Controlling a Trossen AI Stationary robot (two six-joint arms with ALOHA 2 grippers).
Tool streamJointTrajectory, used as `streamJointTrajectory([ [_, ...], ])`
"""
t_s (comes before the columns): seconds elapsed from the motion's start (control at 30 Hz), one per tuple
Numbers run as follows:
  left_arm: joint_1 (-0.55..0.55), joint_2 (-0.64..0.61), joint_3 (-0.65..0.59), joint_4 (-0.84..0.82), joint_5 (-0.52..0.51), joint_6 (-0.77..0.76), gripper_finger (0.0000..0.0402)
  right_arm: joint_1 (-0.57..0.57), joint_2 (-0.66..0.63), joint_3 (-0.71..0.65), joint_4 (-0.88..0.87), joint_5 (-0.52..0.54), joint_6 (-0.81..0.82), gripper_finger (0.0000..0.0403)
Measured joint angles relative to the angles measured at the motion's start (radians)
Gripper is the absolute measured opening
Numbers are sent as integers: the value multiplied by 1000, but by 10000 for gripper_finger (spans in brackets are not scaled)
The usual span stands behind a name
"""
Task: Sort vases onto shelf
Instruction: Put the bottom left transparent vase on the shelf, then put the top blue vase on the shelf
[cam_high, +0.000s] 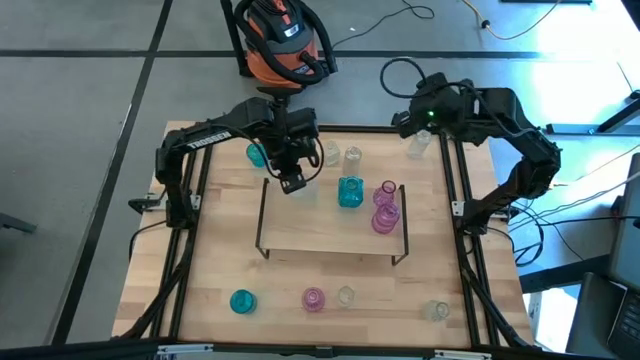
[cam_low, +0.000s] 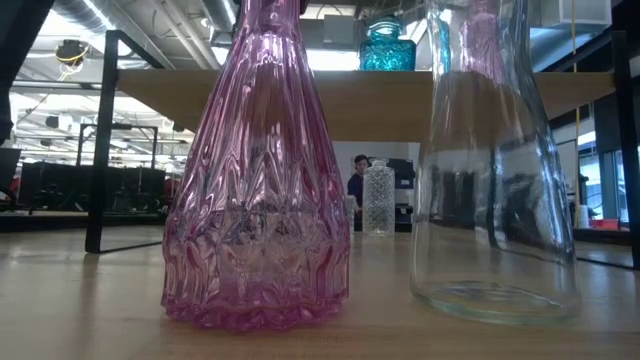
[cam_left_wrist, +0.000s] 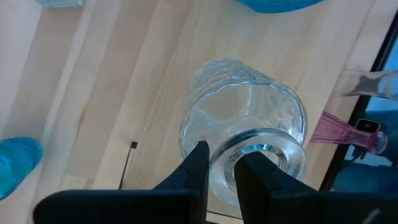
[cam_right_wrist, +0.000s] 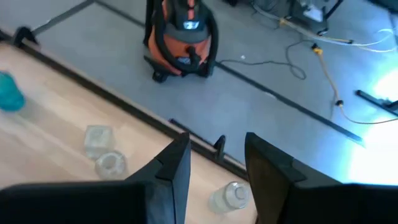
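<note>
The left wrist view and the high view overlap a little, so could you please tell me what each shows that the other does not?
Only the left wrist view shows the left gripper with its jaws pinching the rim of a clear vase. Only the high view shows the whole shelf, the right gripper waiting at the table's far edge, and four vases along the near edge. Both show a pink vase on the table.

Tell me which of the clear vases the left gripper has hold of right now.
The wavy-textured clear vase over the shelf's far-left corner: the left gripper pinches its rim. The other clear vases stand untouched on the table.
</note>
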Motion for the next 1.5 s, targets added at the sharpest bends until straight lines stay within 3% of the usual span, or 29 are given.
streamJointTrajectory([
  [0.2,0,21,0,24,2,8,70,0,0,-2,0,8,2,129],
  [0.5,0,24,0,33,7,18,57,0,0,-2,0,7,2,129],
  [1.03,-26,23,0,117,-40,25,122,0,0,-2,0,-13,2,129],
  [1.5,-25,19,0,17,-63,-61,123,0,1,-2,0,-19,2,129],
])
